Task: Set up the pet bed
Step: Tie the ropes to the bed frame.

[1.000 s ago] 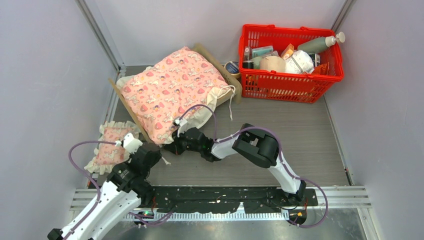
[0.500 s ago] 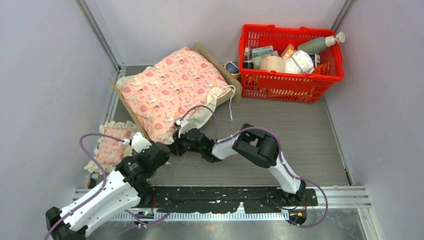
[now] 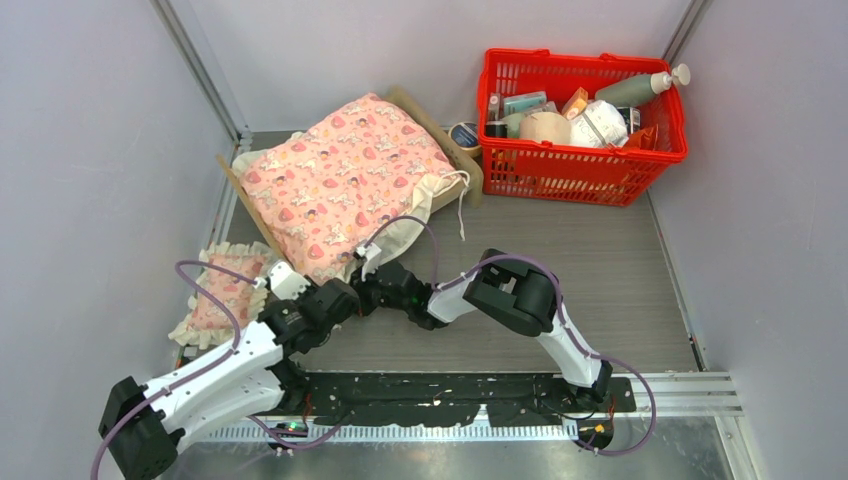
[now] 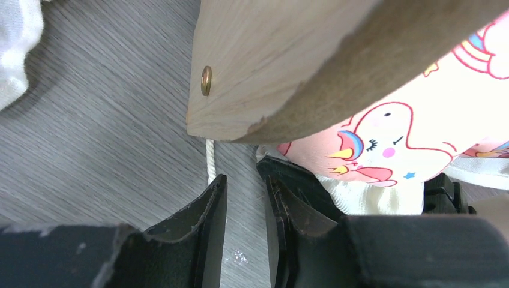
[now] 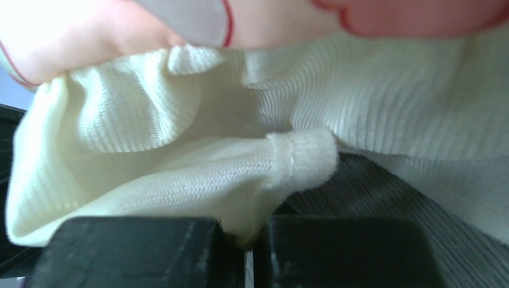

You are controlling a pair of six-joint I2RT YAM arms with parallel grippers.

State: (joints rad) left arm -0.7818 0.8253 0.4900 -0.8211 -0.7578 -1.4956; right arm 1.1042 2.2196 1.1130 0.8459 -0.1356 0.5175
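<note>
Where blanket (image 3: 340, 180) overhangs, right gripper (image 5: 249, 235) pinches it

A red basket (image 3: 560, 175), crammed with toiletries (image 3: 545, 126), stands on the grey table (image 3: 600, 280).

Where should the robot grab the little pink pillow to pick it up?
Probably by the cream frill on its near edge, coming straight down from above. The pillow lies flat on the table, so the thin, loose frill should be easier for jaws to pinch than the puffy middle.
</note>
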